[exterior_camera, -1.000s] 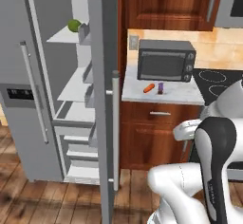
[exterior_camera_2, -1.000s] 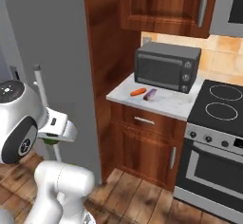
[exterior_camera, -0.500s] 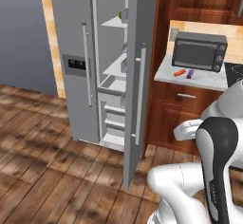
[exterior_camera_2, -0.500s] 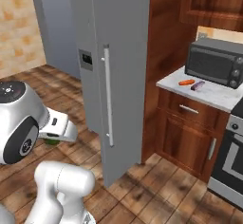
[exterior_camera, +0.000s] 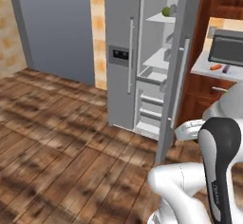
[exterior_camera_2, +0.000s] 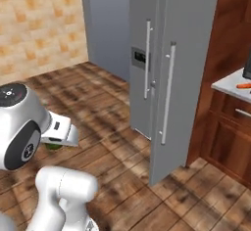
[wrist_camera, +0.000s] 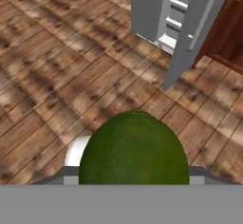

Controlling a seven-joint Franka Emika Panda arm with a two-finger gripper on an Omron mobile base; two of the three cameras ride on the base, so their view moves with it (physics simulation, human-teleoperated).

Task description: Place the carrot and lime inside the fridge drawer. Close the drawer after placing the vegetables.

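The lime (wrist_camera: 133,151), a dark green ball, sits right in front of the hand camera with my gripper (wrist_camera: 133,173) shut on it. In the right base view the gripper (exterior_camera_2: 57,138) hangs low at the left, and the lime (exterior_camera_2: 53,146) peeks out under it. The orange carrot (exterior_camera: 215,67) lies on the counter right of the fridge, and in the right base view the carrot (exterior_camera_2: 243,85) sits at the right edge. The pale fridge drawers (exterior_camera: 151,114) sit stacked in the open fridge's lower part, far ahead of the gripper; the fridge drawers (wrist_camera: 172,21) also appear in the hand view.
The fridge's right door (exterior_camera: 178,66) stands open toward me, its edge (exterior_camera_2: 169,93) facing the base. A yellow-green fruit (exterior_camera: 166,11) rests on the top shelf. A purple bar (exterior_camera: 226,69) lies by the carrot, with a microwave (exterior_camera: 228,50) behind. Wooden floor (exterior_camera: 61,137) stretches left.
The base has moved, so the fridge and counter have slid to the right in both base views and more floor and wall appear at left. The lime stays in the gripper.
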